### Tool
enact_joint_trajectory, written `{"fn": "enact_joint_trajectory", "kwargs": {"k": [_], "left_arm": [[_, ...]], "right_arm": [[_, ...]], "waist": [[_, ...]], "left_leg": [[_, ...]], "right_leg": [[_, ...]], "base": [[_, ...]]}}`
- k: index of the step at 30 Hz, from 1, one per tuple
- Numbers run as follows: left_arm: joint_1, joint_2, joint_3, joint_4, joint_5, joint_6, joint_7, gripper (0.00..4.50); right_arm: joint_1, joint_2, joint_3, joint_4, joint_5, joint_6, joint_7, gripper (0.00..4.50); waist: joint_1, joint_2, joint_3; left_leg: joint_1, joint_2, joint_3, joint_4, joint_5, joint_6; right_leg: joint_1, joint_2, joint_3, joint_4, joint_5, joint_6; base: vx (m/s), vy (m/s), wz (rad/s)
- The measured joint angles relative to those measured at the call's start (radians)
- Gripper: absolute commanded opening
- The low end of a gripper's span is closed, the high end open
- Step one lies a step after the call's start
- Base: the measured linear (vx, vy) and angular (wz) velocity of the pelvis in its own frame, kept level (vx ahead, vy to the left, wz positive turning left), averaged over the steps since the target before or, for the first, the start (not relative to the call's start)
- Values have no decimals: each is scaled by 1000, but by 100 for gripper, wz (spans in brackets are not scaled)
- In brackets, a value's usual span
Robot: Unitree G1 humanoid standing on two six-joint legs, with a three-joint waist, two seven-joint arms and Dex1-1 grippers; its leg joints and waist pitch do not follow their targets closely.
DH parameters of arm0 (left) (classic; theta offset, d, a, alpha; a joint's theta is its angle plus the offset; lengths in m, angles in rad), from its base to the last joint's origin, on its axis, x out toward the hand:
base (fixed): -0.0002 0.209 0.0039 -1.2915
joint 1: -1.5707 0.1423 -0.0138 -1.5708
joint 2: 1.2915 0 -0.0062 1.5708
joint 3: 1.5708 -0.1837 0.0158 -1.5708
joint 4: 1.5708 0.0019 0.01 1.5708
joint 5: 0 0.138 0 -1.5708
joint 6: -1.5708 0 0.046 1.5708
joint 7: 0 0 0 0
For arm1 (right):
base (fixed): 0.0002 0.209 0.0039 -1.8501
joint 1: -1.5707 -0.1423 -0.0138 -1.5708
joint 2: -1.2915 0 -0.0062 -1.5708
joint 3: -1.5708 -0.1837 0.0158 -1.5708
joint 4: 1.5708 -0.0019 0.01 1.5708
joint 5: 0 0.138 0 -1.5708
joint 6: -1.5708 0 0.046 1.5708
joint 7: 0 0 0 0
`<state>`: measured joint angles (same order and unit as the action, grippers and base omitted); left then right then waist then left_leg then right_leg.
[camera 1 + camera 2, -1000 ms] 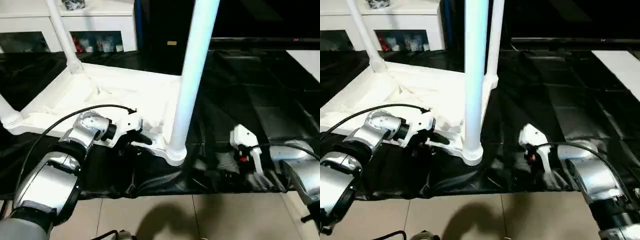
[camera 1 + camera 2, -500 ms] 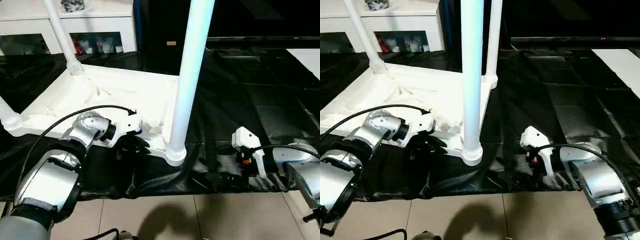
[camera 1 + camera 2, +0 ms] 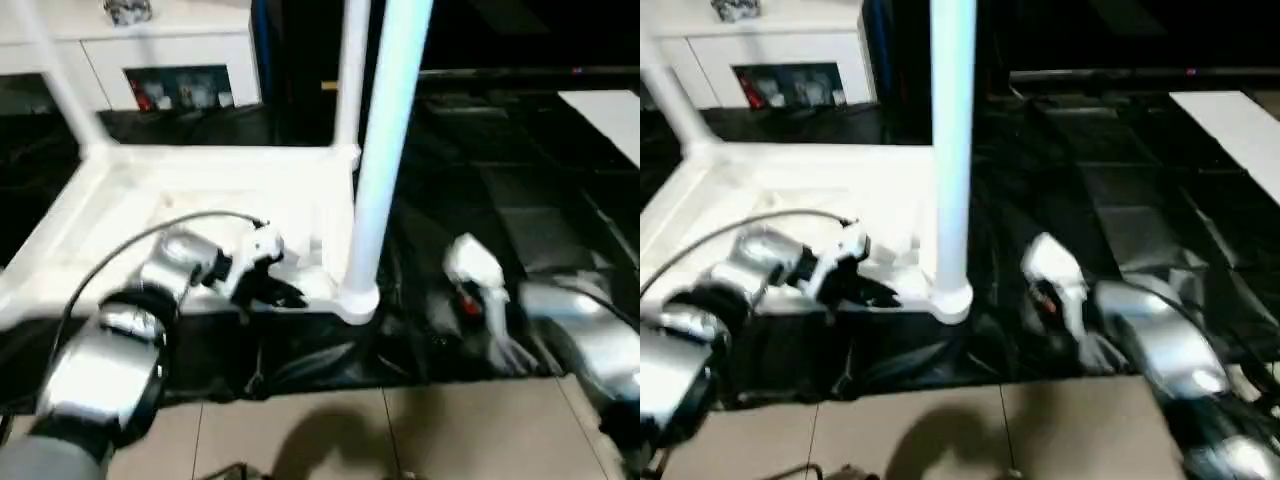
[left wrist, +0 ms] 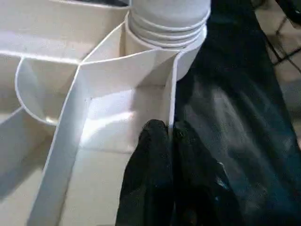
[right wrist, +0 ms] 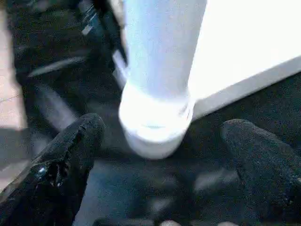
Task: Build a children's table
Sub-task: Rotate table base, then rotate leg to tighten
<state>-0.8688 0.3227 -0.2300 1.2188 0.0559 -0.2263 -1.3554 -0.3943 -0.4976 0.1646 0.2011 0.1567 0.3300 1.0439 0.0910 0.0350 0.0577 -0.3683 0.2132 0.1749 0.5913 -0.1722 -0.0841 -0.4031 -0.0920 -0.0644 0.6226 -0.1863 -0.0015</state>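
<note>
Pinching the thin rim of the upside-down tabletop (image 4: 117,75) beside its corner socket, the left pincer (image 4: 167,129) steadies it, while the right pincer (image 5: 160,141), spread wide, faces the near leg (image 3: 385,150), probably to press it home.

I am seeing a white ribbed tabletop (image 3: 200,190) and white legs (image 3: 385,150), the nearest tinting pale blue. Black sheeting (image 3: 500,200) is covering the worktop. Black fingers (image 4: 160,179) are showing; forearms (image 3: 100,370) are gleaming silver.
</note>
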Motion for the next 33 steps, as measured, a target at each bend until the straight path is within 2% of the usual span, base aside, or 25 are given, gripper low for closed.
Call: {"fn": "enact_joint_trajectory", "kwargs": {"k": [4, 9, 11, 15, 17, 19, 27, 33], "left_arm": [[26, -20, 0, -51, 1, 5, 71, 1], [47, -32, 7, -100, 7, 37, 119, 1], [57, -33, 10, -120, 9, 52, 135, 0], [78, -33, 8, -166, 15, 68, 152, 0], [80, -34, 8, -174, 15, 72, 153, 0], [83, -31, 8, -180, 16, 75, 154, 0], [91, -26, 9, -203, 16, 97, 162, 0], [92, -25, 15, -210, 16, 114, 173, 0]], "right_arm": [[-44, 84, 2, 79, -27, -29, -80, 450], [-62, 108, 35, 123, -34, -74, -73, 450], [-89, 122, 40, 174, -44, -106, -75, 423], [-129, 151, 47, 268, -83, -179, -93, 403], [-137, 159, 49, 289, -88, -186, -105, 373], [-153, 163, 51, 315, -90, -193, -113, 367], [-195, 177, 57, 428, -118, -263, -129, 294], [-212, 189, 57, 479, -121, -307, -145, 274]], "waist": [[1, -2, -1], [3, -10, -2], [-1, -11, -2], [-1, -15, -5], [-1, -16, -5], [-2, -16, -5], [-5, -18, -5], [-10, -20, -5]], "left_leg": [[0, -1, 0, 1, 0, 0], [1, -2, -1, 1, 0, 0], [1, -3, 0, 1, 0, 0], [1, -3, -1, 0, 0, 0], [1, -3, -1, 0, 0, 0], [1, -3, -1, 0, 0, 0], [1, -2, -1, 0, 0, 0], [1, -2, -1, -1, 0, 0]], "right_leg": [[1, -2, 1, 0, 0, 0], [2, -3, 2, 0, 0, 0], [2, -3, 3, 0, 0, 0], [2, -3, 2, 0, 0, 1], [2, -3, 2, 0, 0, 0], [2, -3, 2, 0, 0, 0], [1, -2, 2, 0, 0, 0], [1, -2, 2, 0, 0, 0]], "base": [[0, 0, 0], [0, 0, 0], [0, 0, 0], [0, 0, 0], [0, 0, 0], [0, 0, 0], [0, 0, 0], [0, 0, 0]]}}
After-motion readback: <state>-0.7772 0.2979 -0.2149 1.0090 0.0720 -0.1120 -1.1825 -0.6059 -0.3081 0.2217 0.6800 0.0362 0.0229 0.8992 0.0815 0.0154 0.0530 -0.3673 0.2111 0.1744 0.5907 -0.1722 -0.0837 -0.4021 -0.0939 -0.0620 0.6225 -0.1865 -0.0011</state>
